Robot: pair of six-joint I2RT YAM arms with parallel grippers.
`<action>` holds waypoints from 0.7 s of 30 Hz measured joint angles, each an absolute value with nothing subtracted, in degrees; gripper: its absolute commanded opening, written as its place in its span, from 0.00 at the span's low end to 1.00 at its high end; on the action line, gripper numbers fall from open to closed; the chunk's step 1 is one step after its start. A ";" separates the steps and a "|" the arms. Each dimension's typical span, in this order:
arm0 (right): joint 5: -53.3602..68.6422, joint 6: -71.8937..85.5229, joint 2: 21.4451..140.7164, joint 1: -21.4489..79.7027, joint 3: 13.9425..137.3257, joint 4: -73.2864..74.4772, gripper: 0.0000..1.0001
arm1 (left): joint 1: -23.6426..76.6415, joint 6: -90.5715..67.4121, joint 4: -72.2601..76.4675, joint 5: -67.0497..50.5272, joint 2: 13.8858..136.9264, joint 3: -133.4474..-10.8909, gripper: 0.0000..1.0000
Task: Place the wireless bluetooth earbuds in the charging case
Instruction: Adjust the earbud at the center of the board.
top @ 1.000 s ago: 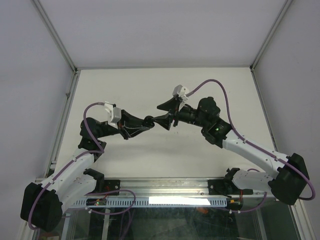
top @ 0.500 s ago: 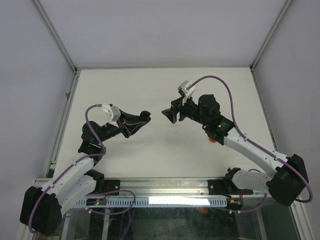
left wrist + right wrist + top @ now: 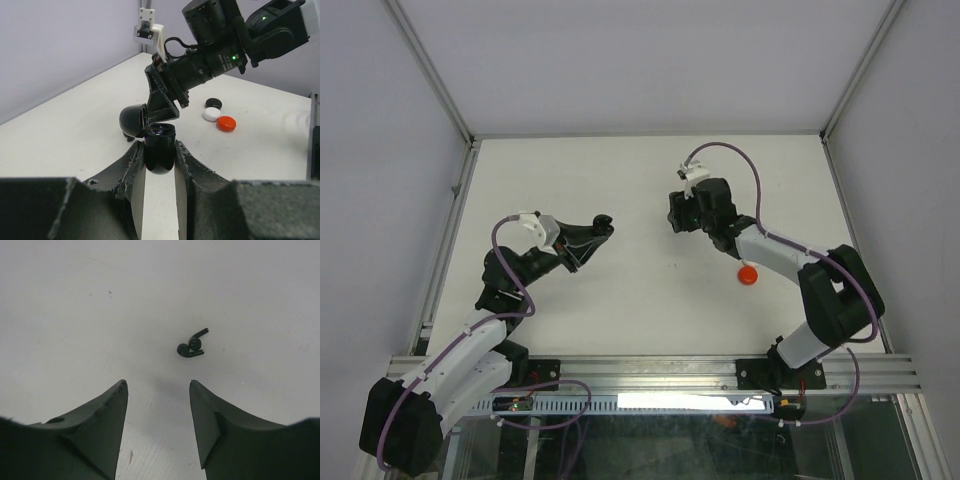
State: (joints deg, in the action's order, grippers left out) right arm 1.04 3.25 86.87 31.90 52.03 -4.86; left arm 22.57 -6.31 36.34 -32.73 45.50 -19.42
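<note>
My left gripper (image 3: 160,146) is shut on a black charging case (image 3: 160,152), held above the table with its domed lid (image 3: 132,120) flipped open to the left. In the top view this gripper (image 3: 599,228) sits left of centre. Two small black earbuds (image 3: 191,347) lie together on the white table, just ahead of my right gripper (image 3: 157,386). That gripper is open, points down at the table and holds nothing. In the top view the right gripper (image 3: 678,216) stands apart from the case, to its right.
Three small round pucks lie on the table behind the right arm: black (image 3: 213,102), white (image 3: 212,114) and red (image 3: 226,123). The red puck (image 3: 748,274) also shows in the top view. Frame posts and walls border the table (image 3: 570,170).
The right gripper has drawn back from the case, swung toward the far side and tipped down at the table. Its jaws have narrowed a little. The left gripper has pulled slightly left with the case.
</note>
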 measured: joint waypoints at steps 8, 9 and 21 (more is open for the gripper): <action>-4.34 6.96 98.50 30.57 56.95 -8.86 0.39 | 22.57 -5.52 37.06 -31.59 45.50 -18.90 0.05; -4.97 7.29 99.81 30.55 57.89 -9.39 0.37 | 22.57 -5.43 37.15 -31.59 45.50 -18.90 0.05; -10.02 9.45 110.15 30.09 64.93 -9.06 0.35 | 22.55 -5.04 37.32 -31.64 45.34 -18.90 0.05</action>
